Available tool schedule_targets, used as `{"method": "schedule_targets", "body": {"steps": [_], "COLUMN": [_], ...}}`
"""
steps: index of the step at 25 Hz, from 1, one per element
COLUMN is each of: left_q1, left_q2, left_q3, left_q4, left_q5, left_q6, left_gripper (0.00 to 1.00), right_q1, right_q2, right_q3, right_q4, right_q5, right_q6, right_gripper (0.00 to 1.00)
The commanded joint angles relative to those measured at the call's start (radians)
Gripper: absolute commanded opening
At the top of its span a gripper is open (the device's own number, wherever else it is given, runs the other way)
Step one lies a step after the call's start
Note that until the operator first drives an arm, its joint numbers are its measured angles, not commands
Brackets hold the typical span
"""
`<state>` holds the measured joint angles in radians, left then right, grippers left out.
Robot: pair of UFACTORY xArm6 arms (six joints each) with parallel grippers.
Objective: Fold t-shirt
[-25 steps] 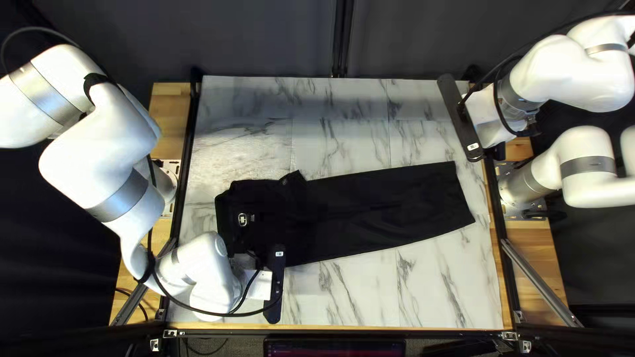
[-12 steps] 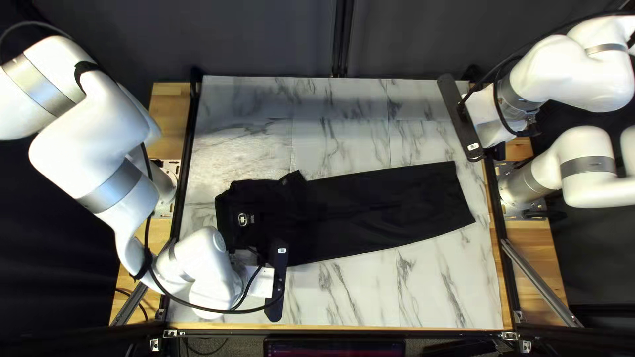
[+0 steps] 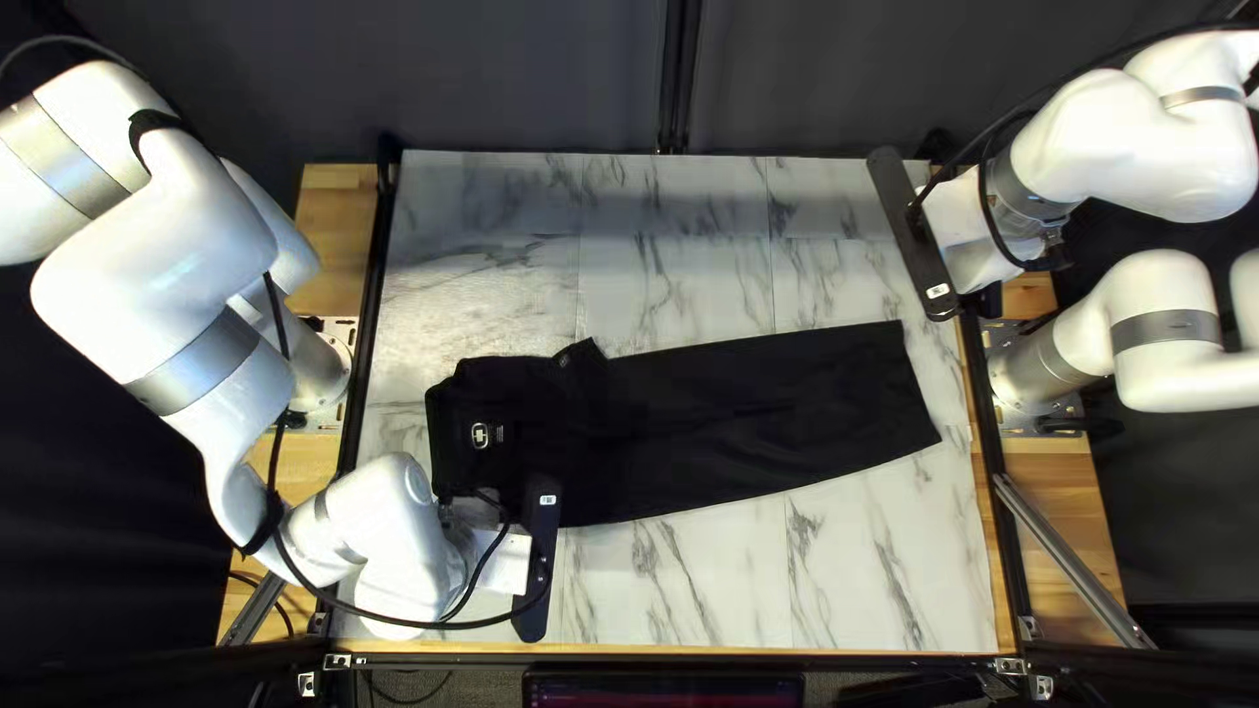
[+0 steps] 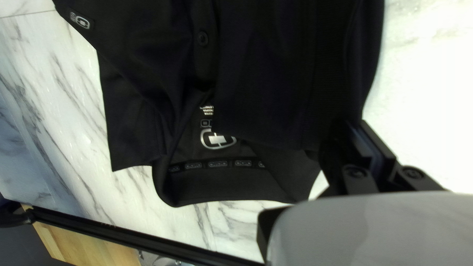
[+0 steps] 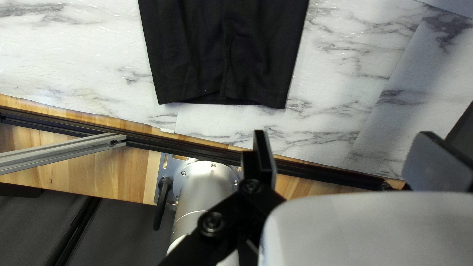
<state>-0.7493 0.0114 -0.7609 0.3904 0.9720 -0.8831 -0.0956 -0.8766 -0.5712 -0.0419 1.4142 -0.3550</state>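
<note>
In the top left view my left gripper [image 3: 539, 561] is over the near edge of the black t-shirt [image 3: 748, 420] at its collar end, its fingers hidden. The left wrist view shows that gripper [image 4: 359, 127] shut on dark cloth at the shirt's edge, beside the open collar with its printed label [image 4: 217, 140]. The shirt [image 4: 276, 74] lies as a long narrow strip, sleeves and collar to the left, hem to the right. My right gripper [image 3: 916, 236] hangs at the table's far right; in the right wrist view this gripper [image 5: 341, 133] is wide open, the shirt's hem [image 5: 221, 93] ahead, untouched.
The marble-patterned tabletop [image 3: 682, 289] has black rails [image 3: 365, 341] along its sides. A metal brace [image 3: 1069, 551] runs down from the right rail. My right arm's base [image 5: 207, 182] stands beside the table edge in the right wrist view. A cable [image 3: 394, 616] loops from my left arm.
My left arm has drawn back toward the left, and its gripper has shifted slightly left. The collar end of the shirt has barely moved. My right arm has stayed still.
</note>
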Motion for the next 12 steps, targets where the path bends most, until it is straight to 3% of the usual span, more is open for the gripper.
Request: {"method": "schedule_targets", "body": {"steps": [1,12], "left_q1": [0.038,0.153], "left_q2": [0.005,0.055], "left_q3": [-0.024,-0.148], "left_q4": [0.023,0.087], "left_q5": [0.0,0.008], "left_q6": [0.052,0.249], "left_gripper": [0.0,0.0], "right_q1": [0.0,0.0], "right_q2": [0.0,0.0], "right_q3": [0.0,0.0], "right_q4": [0.0,0.0], "right_q5": [0.0,0.0], "right_q6": [0.0,0.0], "right_gripper": [1.0,1.0]}}
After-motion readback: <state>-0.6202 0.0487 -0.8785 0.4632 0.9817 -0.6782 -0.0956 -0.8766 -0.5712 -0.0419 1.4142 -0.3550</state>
